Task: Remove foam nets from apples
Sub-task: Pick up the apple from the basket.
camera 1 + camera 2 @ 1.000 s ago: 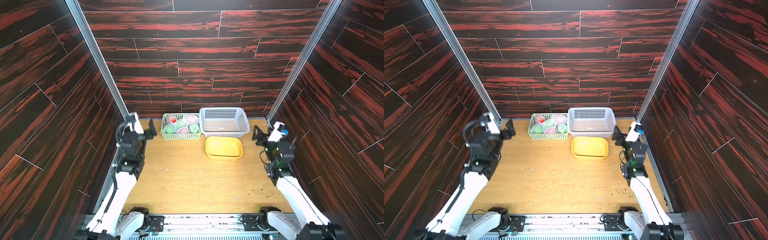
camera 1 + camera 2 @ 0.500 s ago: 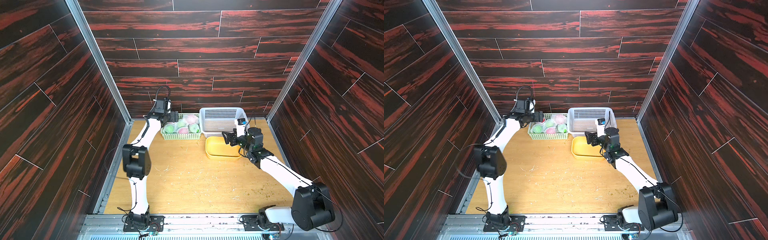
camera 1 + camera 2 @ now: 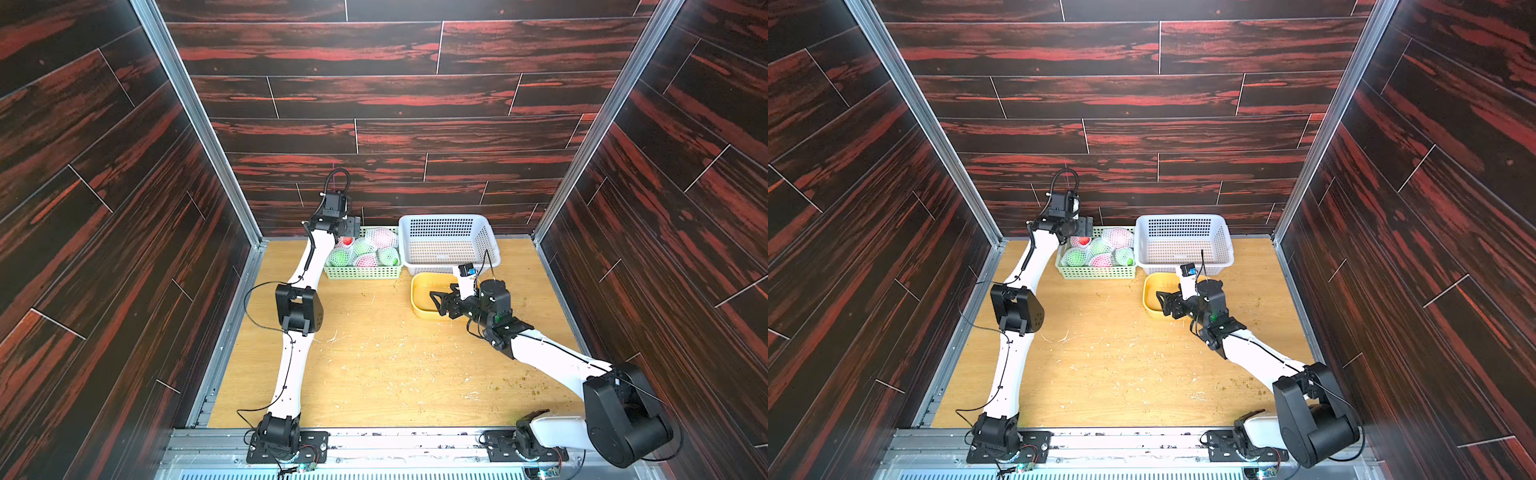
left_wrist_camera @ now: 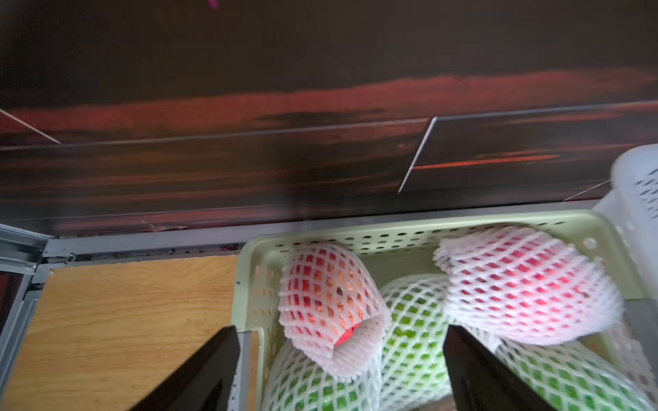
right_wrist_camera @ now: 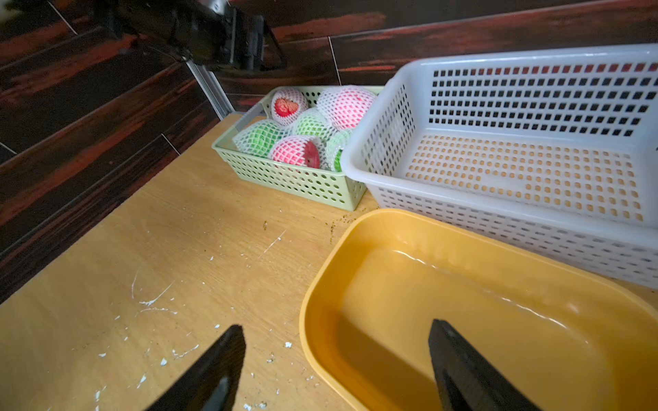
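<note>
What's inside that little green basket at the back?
The green basket holds six apples, three red and three green, each wrapped in a white foam net. They are piled together, so the basket's floor and anything beneath them is hidden.

Apples [image 5: 312, 155] in foam nets [image 4: 527, 281], green basket [image 5: 285, 178]

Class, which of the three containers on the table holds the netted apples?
The small green basket; the larger white basket and the yellow tub are empty.
</note>
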Tool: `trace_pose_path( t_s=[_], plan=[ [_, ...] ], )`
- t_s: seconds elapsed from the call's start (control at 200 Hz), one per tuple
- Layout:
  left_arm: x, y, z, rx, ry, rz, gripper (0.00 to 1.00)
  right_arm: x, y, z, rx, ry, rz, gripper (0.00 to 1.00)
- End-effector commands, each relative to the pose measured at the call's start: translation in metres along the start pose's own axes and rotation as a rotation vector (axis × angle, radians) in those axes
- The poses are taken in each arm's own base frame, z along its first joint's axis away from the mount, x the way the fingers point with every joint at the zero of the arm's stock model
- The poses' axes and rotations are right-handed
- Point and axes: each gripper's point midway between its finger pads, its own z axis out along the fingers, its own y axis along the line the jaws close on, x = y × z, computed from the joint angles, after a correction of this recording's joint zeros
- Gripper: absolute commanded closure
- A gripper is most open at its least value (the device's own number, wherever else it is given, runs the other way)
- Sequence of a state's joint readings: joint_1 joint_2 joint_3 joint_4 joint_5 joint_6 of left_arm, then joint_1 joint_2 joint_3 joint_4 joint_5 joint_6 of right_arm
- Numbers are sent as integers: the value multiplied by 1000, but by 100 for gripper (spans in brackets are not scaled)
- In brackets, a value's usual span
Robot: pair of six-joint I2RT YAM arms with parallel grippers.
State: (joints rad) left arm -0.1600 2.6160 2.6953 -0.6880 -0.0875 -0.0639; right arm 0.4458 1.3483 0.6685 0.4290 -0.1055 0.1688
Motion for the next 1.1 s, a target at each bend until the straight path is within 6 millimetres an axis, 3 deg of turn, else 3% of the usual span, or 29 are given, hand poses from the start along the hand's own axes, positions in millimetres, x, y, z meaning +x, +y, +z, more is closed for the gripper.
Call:
trace_pose_path(
  t_s=[0.0, 0.205, 0.621, 0.947, 0.972, 1.097],
  plan=[
    [0, 5, -1, -28, 1, 20, 5, -12, 10, 1, -33, -67, -7, 16],
    [4, 7, 16, -46, -17, 47, 4, 2, 18, -2, -65, -73, 7, 15],
    [30, -1, 47, -26, 14, 38, 4, 4, 22, 0, -75, -63, 5, 15],
    [46, 6, 64, -67, 35, 59, 1, 7, 24, 2, -81, -52, 7, 15],
    [39, 6, 65, -68, 1, 56, 0, 8, 23, 3, -80, -50, 7, 15],
    [40, 8, 71, -78, -9, 56, 0, 8, 24, 3, -83, -47, 7, 15]
  ],
)
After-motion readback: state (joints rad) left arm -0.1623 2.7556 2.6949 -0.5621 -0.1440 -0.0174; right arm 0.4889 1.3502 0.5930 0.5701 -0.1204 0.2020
